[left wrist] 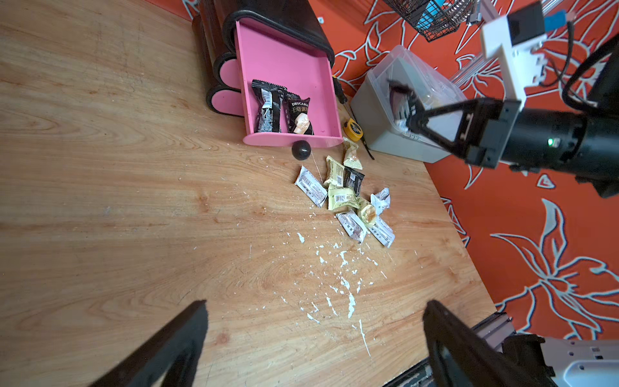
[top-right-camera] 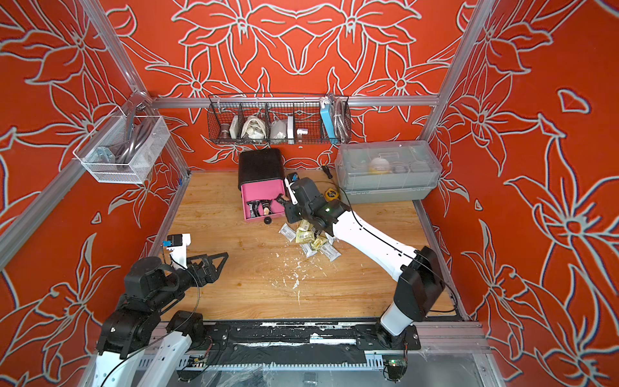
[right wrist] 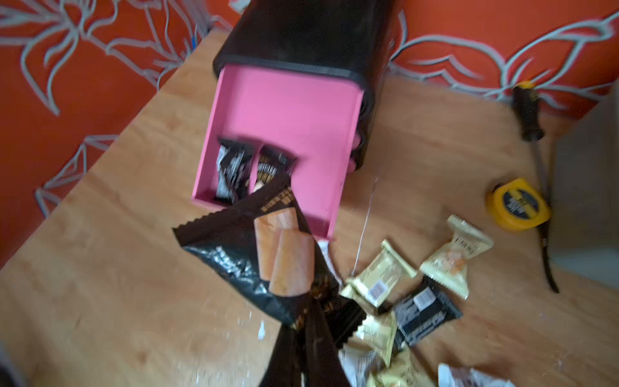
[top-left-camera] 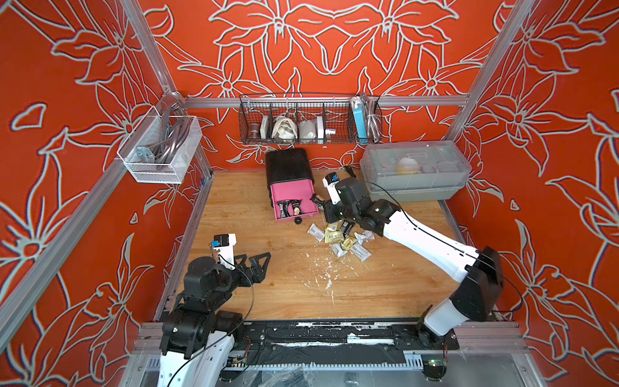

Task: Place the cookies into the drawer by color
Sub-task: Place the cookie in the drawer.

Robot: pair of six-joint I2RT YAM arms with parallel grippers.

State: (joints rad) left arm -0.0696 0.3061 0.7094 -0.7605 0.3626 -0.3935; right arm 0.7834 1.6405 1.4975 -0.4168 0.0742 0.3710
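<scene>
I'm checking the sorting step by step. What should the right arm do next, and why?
Probably shift the right gripper a little more over the open pink drawer, then release. It is shut on a black packet at the drawer's edge, and the two packets already inside are black too.

the chest stands at the back of the desk, its top drawer pulled out with two packets inside. a pile of packets lies before the drawer, to its right. the lidded box sits further right, the tape measure between box and chest.
</scene>
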